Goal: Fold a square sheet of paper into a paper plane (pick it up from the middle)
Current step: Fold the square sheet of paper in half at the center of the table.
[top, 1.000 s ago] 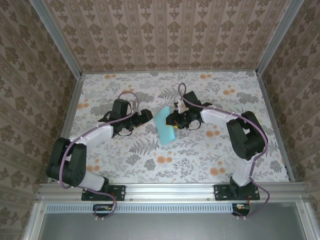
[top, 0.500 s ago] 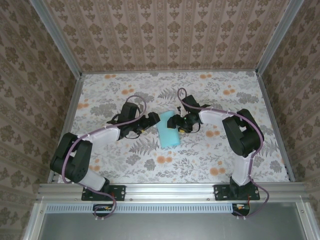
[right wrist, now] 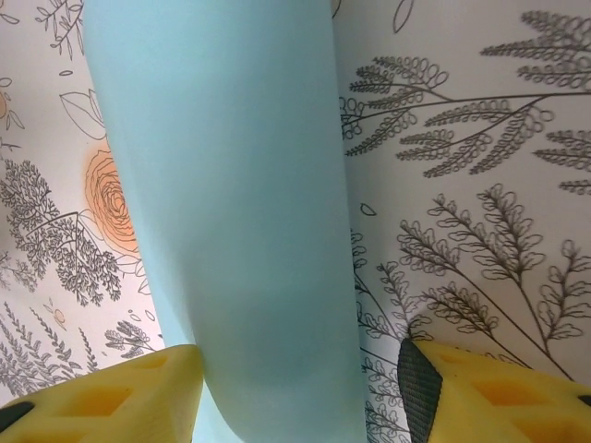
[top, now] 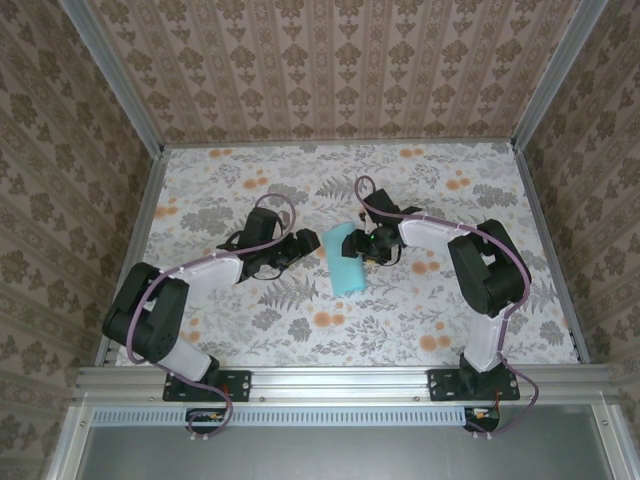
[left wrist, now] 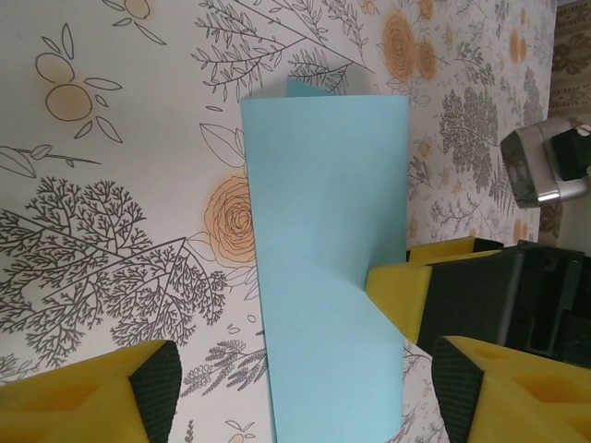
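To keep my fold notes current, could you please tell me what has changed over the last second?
The folded square sheet of paper slid slightly right, and now lies on the table. The left gripper followed it rightward, open. The right gripper stayed at the sheet's right edge, open.

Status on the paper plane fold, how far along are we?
Done: the square sheet of paper lies on the table, folded in half into a narrow strip. In hand: left gripper and right gripper sit either side, jaws open, one right finger touching its edge. Left: nose and wing folds; no dart shape yet.
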`<state>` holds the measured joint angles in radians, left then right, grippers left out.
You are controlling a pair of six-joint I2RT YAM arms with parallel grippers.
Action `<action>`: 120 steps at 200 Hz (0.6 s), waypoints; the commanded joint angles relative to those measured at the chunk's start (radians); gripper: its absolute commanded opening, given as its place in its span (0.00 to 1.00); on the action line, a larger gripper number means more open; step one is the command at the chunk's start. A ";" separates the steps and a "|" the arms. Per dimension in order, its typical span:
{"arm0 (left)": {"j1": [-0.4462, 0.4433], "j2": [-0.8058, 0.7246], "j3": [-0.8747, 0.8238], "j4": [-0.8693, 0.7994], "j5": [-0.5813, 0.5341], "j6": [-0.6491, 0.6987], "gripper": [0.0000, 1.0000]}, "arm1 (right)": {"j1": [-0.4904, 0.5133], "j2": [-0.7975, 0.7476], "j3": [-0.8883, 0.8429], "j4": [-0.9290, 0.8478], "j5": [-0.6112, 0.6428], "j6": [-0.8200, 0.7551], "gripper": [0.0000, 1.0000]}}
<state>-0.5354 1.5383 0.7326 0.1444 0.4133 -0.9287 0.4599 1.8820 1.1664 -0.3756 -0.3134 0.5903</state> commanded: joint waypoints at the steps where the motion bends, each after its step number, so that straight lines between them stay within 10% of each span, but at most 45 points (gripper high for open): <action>1: -0.010 0.032 0.003 0.054 0.027 -0.010 0.72 | -0.002 -0.034 0.020 -0.057 0.056 0.005 0.61; 120: -0.015 0.098 0.045 0.076 0.030 0.031 0.63 | -0.010 -0.002 -0.007 -0.015 0.125 0.123 0.51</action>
<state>-0.5430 1.5974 0.7441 0.1917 0.4232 -0.9154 0.4549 1.8759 1.1717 -0.3981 -0.2272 0.6525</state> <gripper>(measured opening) 0.642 0.509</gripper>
